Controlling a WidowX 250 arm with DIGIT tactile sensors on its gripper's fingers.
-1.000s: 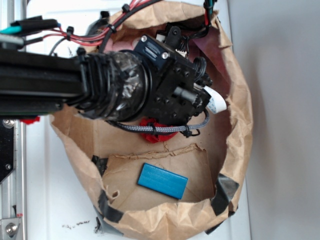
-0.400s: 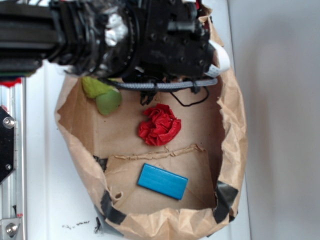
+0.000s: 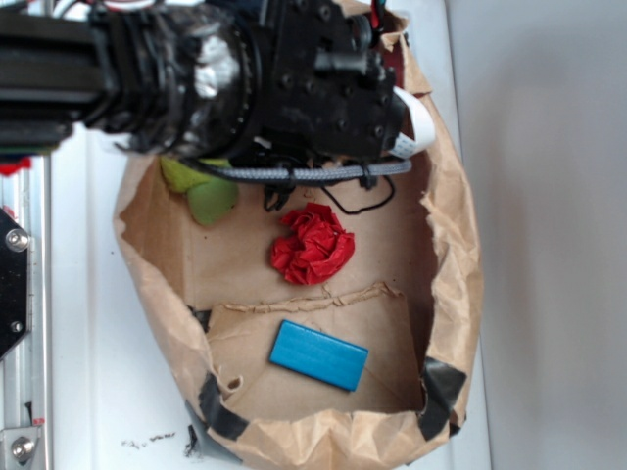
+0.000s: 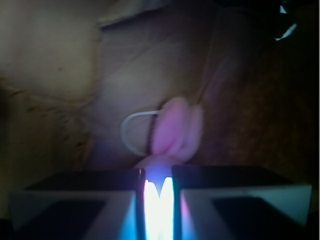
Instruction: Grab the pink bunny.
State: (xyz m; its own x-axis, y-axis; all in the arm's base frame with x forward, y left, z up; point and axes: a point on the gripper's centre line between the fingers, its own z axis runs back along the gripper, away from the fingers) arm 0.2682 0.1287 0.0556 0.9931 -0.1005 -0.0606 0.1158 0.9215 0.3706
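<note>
Up at twelve o'clock over the paper bag (image 3: pixel 460 284), the end effector (image 4: pixel 159 192) is clenched on the bunny (image 4: pixel 176 131), pink ears poking out past the two fingers (image 4: pixel 75 200) (white string loop off at nine o'clock of it). Down in the bag: red ball (image 3: pixel 312 245) dead centre, green plush (image 3: pixel 201 191) at ten o'clock, blue block (image 3: pixel 318 354) at six.

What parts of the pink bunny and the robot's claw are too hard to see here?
- Pink bunny: the exterior view hides it under the arm; the blurry wrist view shows only pink ears and a white string loop, its body cut off behind the fingers.
- Gripper: hidden in the exterior view; glare hides whether it pinches the bunny.
- Green plush toy: top covered by the arm.
</note>
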